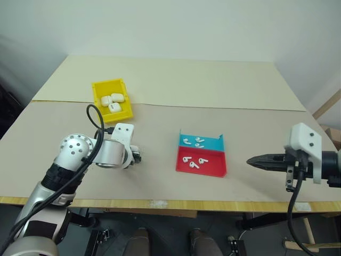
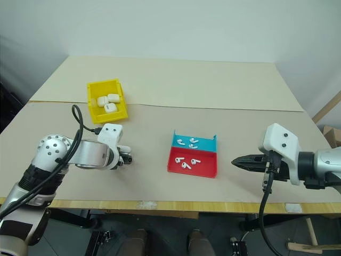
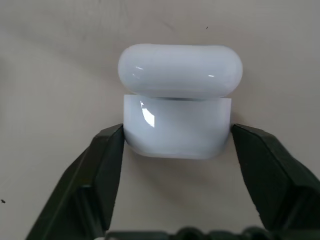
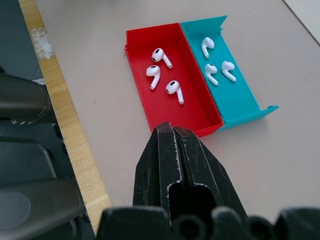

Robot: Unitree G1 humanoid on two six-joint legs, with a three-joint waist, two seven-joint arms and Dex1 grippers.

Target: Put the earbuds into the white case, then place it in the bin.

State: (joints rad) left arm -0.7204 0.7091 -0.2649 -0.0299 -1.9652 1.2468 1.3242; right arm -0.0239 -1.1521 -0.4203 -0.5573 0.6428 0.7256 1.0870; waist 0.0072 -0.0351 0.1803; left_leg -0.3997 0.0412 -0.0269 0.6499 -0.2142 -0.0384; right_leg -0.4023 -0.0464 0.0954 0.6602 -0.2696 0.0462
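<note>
Gripping the case low on its body is what we want here, so the lid stays free to swing: the left gripper has its two fingers pressed against the case's two sides, below the hinge line, on the table at lower left of the head view. We judge the hold should stay square and steady so the case does not twist out when an earbud goes in. Our left arm reaches forward with the wrist bent steeply down over the case. The right gripper hovers at lower right, jaws fully closed on nothing, pointing toward the tray. The earbuds lie loose in the tray's red and blue halves, mid-frame. The bin sits upper left with three cases inside.
</note>
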